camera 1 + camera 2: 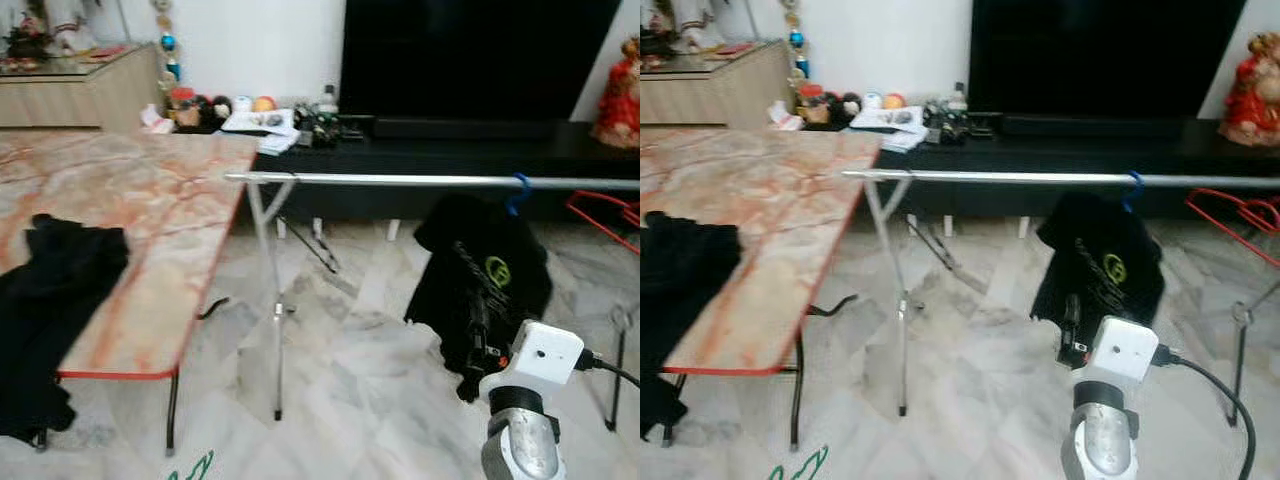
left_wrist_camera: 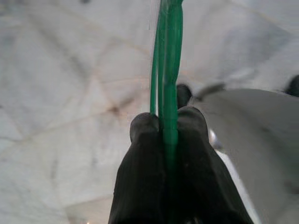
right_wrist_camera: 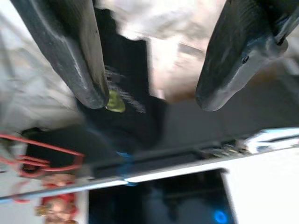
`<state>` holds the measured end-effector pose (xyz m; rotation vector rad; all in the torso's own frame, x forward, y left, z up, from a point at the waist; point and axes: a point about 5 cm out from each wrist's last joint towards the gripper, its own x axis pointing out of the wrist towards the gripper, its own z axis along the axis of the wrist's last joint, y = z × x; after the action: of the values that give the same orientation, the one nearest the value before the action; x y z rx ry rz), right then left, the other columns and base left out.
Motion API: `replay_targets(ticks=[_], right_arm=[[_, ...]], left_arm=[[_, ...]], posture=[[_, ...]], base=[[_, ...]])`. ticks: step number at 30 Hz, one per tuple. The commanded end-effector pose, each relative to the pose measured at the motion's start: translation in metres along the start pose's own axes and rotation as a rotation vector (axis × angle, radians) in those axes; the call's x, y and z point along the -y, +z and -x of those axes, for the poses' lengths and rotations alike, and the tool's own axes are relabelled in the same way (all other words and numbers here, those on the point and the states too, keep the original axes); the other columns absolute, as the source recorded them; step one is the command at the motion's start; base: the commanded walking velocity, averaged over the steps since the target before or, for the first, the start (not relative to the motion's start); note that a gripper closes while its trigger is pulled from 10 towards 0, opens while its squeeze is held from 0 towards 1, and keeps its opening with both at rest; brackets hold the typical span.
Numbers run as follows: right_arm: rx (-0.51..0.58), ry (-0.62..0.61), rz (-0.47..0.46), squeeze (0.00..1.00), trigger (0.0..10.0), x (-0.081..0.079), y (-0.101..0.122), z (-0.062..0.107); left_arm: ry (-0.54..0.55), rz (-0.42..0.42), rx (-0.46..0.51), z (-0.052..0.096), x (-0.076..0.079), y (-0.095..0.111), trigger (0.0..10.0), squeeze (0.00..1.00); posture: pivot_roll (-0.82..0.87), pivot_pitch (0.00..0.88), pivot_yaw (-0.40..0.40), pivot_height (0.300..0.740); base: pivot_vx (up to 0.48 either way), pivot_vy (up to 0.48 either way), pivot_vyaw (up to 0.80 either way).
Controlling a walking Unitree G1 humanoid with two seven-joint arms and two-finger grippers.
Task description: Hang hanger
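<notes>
My left gripper (image 2: 166,123) is shut on a thin green hanger (image 2: 167,56), held low over the marble floor; a bit of the green wire (image 1: 192,467) peeks in at the bottom edge of the left eye view. A silver clothes rail (image 1: 400,181) runs across the room on a folding stand. From it a black T-shirt (image 1: 480,265) with a green logo hangs on a blue hanger hook (image 1: 518,192). My right gripper (image 3: 149,100) is open, raised in front of that shirt, with nothing between its fingers (image 3: 88,70).
A marble-topped table (image 1: 150,220) with red edging stands at the left, a black garment (image 1: 55,290) draped on it. Red hangers (image 1: 610,212) hang at the rail's right end. Behind are a dark TV bench (image 1: 450,150) and a large screen.
</notes>
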<state>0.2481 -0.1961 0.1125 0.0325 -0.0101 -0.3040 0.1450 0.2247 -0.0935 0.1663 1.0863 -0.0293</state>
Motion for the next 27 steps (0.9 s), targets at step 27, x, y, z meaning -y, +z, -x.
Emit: replay_targets(ticks=[27], right_arm=[[-0.259, 0.631, 0.495, 0.00, 10.0, -0.018, -0.010, -0.032]], left_arm=[[-0.055, -0.706, 0.415, 0.027, -0.046, 0.134, 10.0, 0.00]], posture=[[0.02, 0.000, 0.017, 0.740]], base=[[0.000, 0.000, 0.00]])
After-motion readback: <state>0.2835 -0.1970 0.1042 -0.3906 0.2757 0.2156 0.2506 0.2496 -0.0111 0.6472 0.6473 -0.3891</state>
